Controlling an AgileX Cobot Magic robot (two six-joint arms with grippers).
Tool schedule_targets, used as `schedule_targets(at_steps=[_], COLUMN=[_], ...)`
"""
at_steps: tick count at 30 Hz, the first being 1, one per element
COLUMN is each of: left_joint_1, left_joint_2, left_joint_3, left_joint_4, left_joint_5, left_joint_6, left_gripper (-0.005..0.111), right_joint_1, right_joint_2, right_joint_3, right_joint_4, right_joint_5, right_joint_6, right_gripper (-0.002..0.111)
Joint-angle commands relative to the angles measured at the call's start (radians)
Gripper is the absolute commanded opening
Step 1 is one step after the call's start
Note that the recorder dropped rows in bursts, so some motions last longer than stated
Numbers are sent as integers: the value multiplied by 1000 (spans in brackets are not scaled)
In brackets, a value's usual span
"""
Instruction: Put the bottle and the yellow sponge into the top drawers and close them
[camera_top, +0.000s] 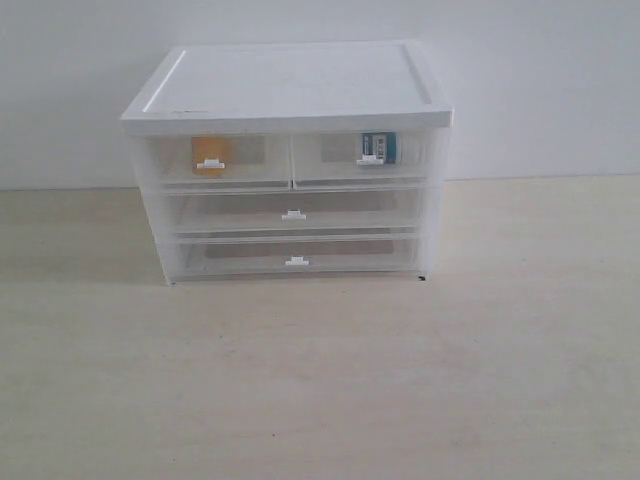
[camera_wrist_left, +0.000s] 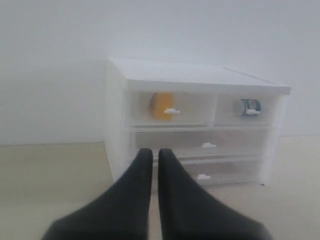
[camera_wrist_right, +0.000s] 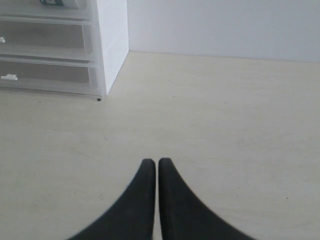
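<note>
The yellow sponge (camera_top: 211, 155) (camera_wrist_left: 162, 105) sits inside the top left drawer (camera_top: 218, 160), which is pushed in flush. The bottle (camera_top: 379, 148) (camera_wrist_left: 249, 107) lies inside the top right drawer (camera_top: 365, 156), also pushed in flush. Neither arm shows in the exterior view. My left gripper (camera_wrist_left: 151, 152) is shut with nothing in it, well back from the cabinet's front. My right gripper (camera_wrist_right: 153, 162) is shut and empty over bare table, off to the cabinet's right side. A sliver of the bottle (camera_wrist_right: 55, 2) shows at the edge of the right wrist view.
The white-topped cabinet (camera_top: 290, 85) stands at the back of the pale wooden table (camera_top: 320, 380), against a white wall. Two full-width clear drawers (camera_top: 292, 212) lie below the top pair, both pushed in.
</note>
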Motion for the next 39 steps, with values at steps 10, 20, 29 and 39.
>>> schedule_targets(at_steps=[10,20,29,39], left_joint_1=[109,109,109,231], left_joint_2=[-159,-159,-159,-159], left_joint_3=[22,22,22,22], left_joint_4=[132,132,150,60], left_joint_5=[26,28,148,326], left_joint_6=[-122,-122,-71,54], left_gripper=[4,4,4,4], right_joint_1=[1,1,1,1], right_joint_2=[-6,-6,-6,-6], right_joint_3=[-1,-1,-1,-1], right_joint_4=[2,2,2,2], right_joint_5=[-9,-9,-9,-9], right_joint_6=[1,1,1,8], right_gripper=[0,0,0,0])
